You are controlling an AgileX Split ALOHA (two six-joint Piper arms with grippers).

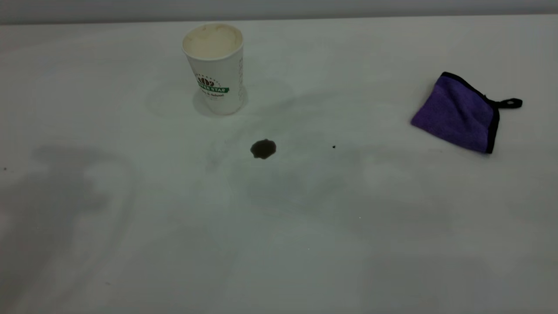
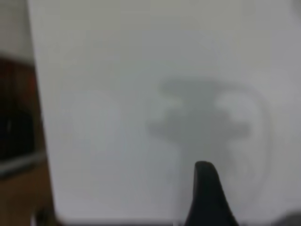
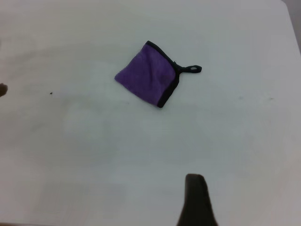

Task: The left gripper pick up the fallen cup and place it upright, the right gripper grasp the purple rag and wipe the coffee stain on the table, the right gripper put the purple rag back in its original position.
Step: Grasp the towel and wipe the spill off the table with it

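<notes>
The cup (image 1: 216,69) stands upright on the table (image 1: 279,244) at the back left, its mouth open to the top. The coffee stain (image 1: 263,148) is a dark blot in front of it, slightly to the right. The purple rag (image 1: 457,113) lies folded at the right with its black loop pointing right; it also shows in the right wrist view (image 3: 148,80). Neither gripper shows in the exterior view. The left gripper (image 2: 207,197) appears only as a black tip over bare table. The right gripper (image 3: 196,197) appears as a black tip well short of the rag.
A tiny black speck (image 1: 334,147) lies right of the stain and also shows in the right wrist view (image 3: 51,92). Soft arm shadows fall on the front left and the middle of the table. The left wrist view shows the table's edge (image 2: 40,141) with dark furniture beyond.
</notes>
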